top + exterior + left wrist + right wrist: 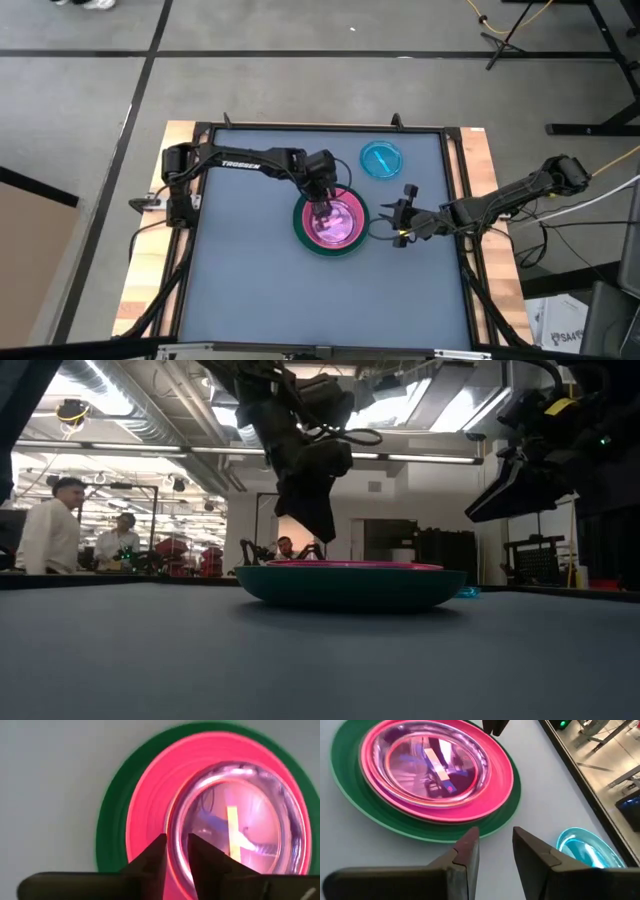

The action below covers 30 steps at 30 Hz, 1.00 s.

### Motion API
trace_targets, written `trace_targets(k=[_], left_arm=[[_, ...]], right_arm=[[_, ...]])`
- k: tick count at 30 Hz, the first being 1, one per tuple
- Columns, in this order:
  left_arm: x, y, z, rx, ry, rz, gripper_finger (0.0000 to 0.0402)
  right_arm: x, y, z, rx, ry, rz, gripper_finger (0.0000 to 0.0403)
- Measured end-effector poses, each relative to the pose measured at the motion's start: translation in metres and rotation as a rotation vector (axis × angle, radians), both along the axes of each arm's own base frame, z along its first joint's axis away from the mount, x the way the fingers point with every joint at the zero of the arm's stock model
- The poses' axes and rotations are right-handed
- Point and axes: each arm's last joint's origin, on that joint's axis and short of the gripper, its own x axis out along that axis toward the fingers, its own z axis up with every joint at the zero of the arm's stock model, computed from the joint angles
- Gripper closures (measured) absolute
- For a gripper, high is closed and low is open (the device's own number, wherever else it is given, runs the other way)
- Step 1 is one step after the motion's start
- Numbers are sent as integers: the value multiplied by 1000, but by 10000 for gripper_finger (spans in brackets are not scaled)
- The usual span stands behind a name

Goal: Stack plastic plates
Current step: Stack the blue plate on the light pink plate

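Plastic plates sit mid-desk as a stack: large dark green plate (303,237), hot pink plate (495,785), translucent pink plate (334,220), whose rim the left end effector (322,209) hovers above, while the right end effector (400,222), parted and empty, waits near the unstacked translucent blue plate (381,160).

The middle of the worktop (240,300) is taken by the stack of plates (331,222), with the left gripper (322,207) directly over its far-left part. The right gripper (403,222) hangs just beside the stack toward the right edge. A small blue plate (381,159) lies near the far edge. The near half and left side lie open.
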Motion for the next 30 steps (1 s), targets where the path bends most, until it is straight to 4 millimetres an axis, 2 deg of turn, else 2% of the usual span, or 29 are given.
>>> trace_targets(k=[5,8,11,20,28,30], left_arm=[[-9,-6,11,66,64,-24,318],[-19,-23,6,122,78,-67,317],[-27,-40,0,173,4,-96,317],[-65,-66,8,290,-378,-114,317],[-88,-80,-24,326,-711,-129,317],[-91,-82,-25,328,-776,-126,317]], right_arm=[[1,0,1,-7,-15,-11,295],[-2,-3,1,-81,9,-50,295],[-2,-9,3,-130,21,-70,295],[5,-53,-5,-59,134,-101,295],[11,-83,-10,-20,157,-79,295],[12,-89,-12,-29,166,-83,295]])
